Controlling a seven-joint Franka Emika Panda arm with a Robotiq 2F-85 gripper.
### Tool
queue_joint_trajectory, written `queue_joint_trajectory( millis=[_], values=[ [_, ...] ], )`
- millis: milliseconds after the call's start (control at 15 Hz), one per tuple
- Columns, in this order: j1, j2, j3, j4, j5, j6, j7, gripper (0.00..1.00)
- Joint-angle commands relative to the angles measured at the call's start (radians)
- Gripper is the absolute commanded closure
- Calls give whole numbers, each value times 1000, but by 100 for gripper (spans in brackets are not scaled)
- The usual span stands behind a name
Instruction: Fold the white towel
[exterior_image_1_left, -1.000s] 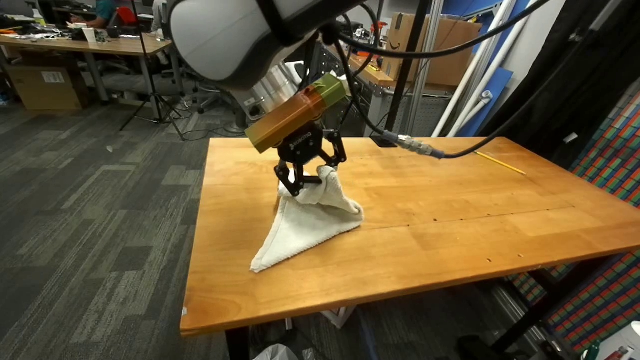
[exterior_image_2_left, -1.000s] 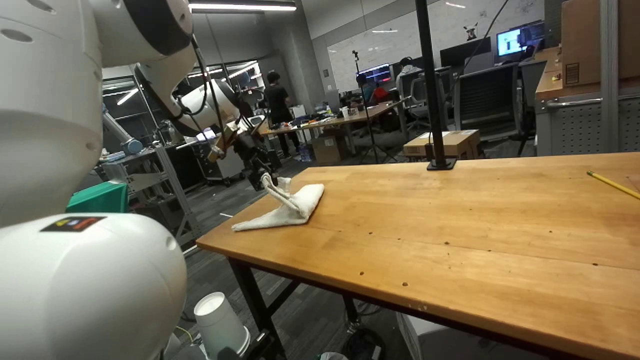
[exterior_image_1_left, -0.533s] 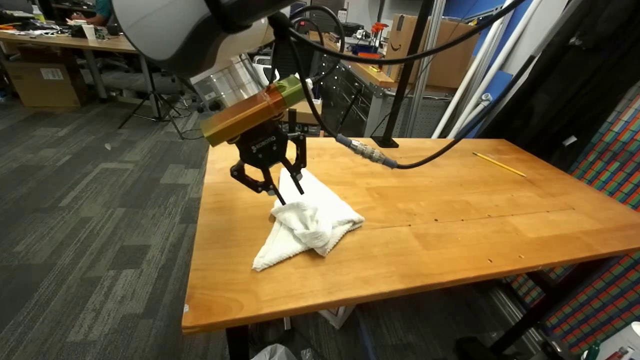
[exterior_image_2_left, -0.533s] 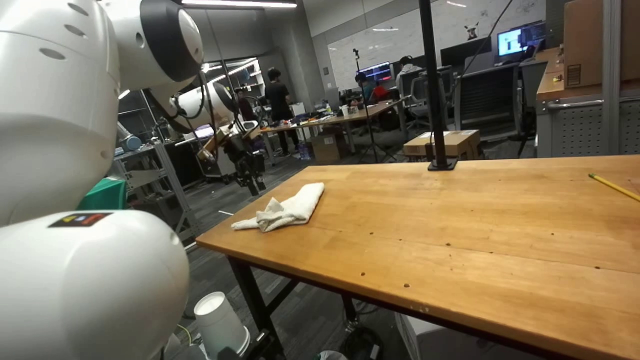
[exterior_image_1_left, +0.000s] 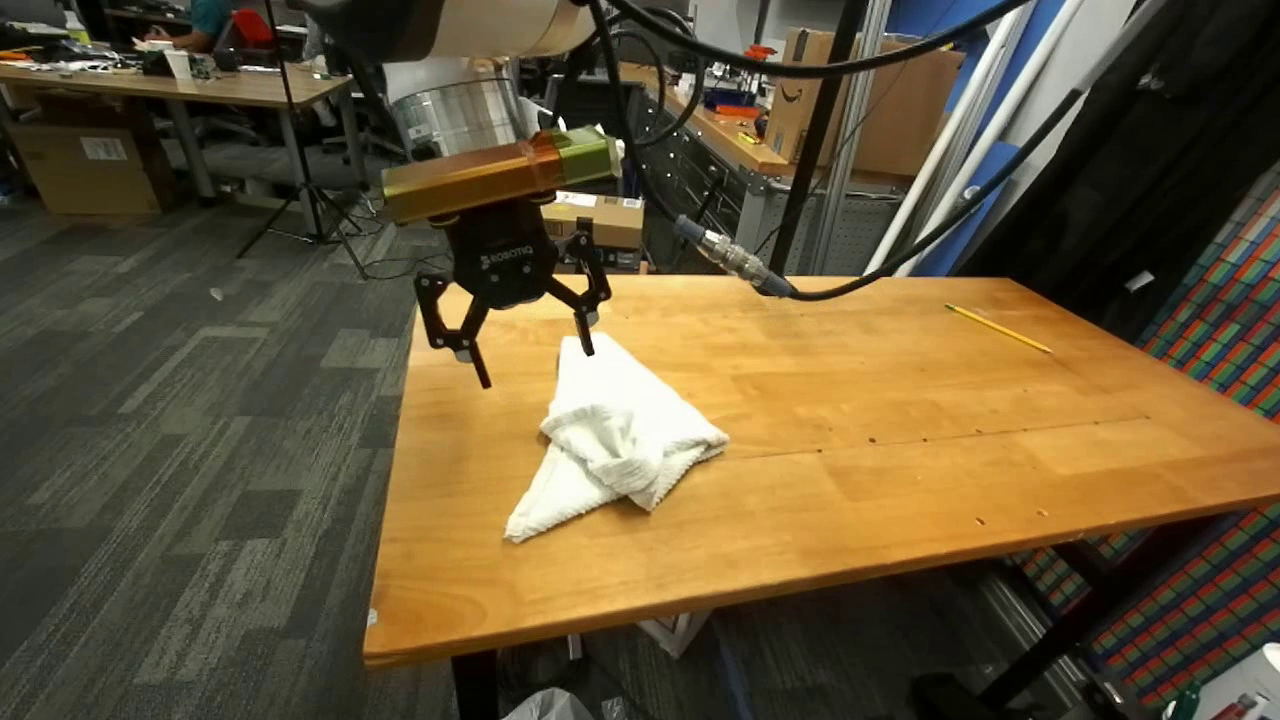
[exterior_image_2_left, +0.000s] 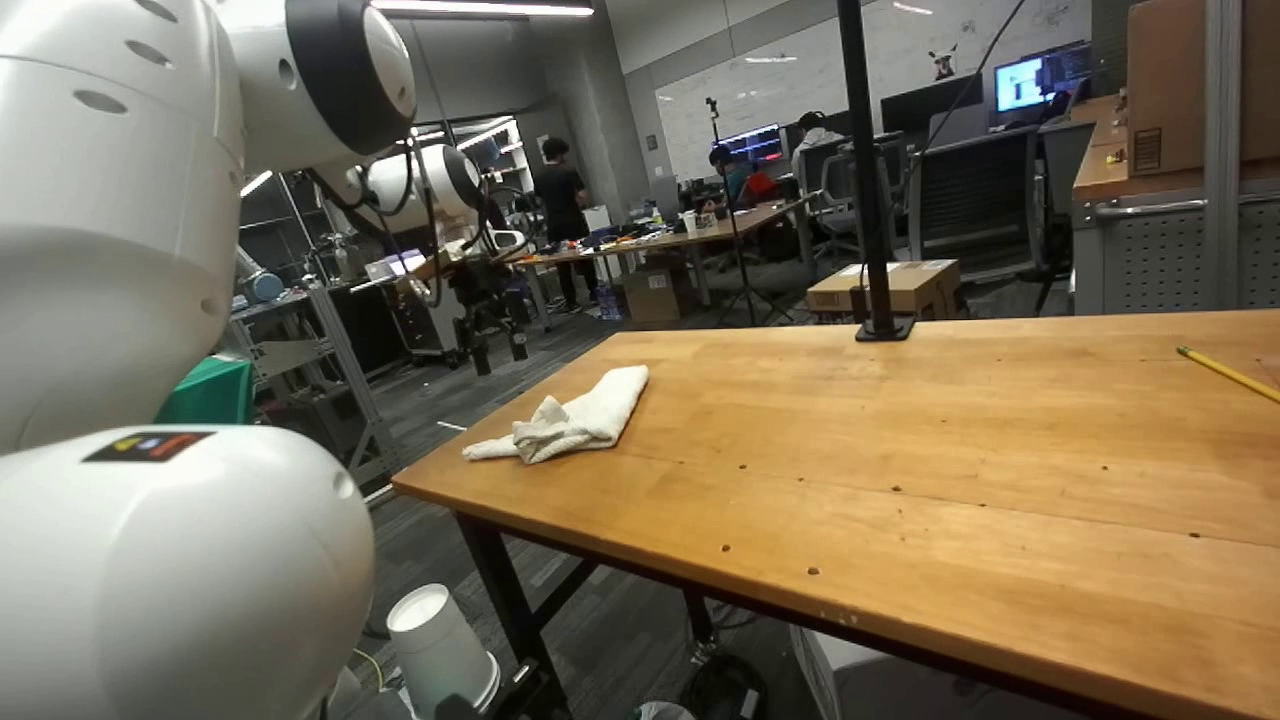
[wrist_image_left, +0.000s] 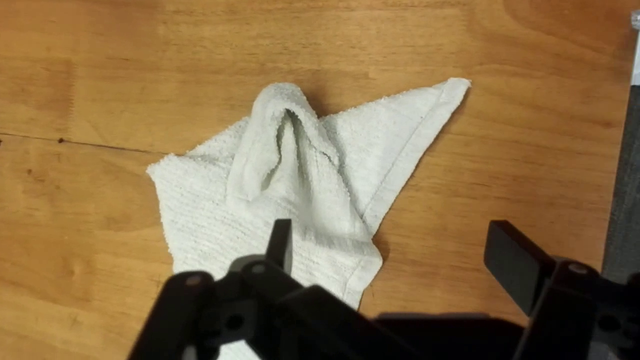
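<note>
The white towel (exterior_image_1_left: 655, 405) lies on the wooden table near its left end in an exterior view, partly folded over itself. A bunched, rolled flap rests on top of it, and flat corners stick out from under that flap. In the wrist view the towel (wrist_image_left: 210, 215) shows a hollow loop in this flap. My gripper (exterior_image_1_left: 537, 369) hangs above the tabletop with its fingers wide apart and nothing between them. One finger (wrist_image_left: 281, 245) is over the towel in the wrist view, while the opposite one is over bare wood. The lower end of the towel is hidden behind the gripper there.
A yellow pencil (exterior_image_1_left: 998, 328) lies toward the far right of the table (exterior_image_1_left: 900, 480). A black post (exterior_image_2_left: 868, 200) is fixed at the table's edge. The towel and gripper are close to a table edge, with floor beyond. A thick cable (exterior_image_1_left: 735, 258) loops from the arm.
One second ago the gripper was shut on a raised fold of towel. It has since let go, spread its fingers wide and moved away sideways; the fold has dropped onto the towel.
</note>
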Motion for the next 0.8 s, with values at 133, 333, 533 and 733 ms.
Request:
queue_joint_trajectory(
  millis=[133, 333, 533, 733],
  values=[
    [-45, -251, 9, -311, 9, 274, 9, 0],
    [-41, -355, 8, -448, -51, 462, 31, 0],
    [-36, -453, 13, -595, -143, 624, 128, 0],
    [-44, -547, 35, -752, -207, 737, 295, 0]
  ],
)
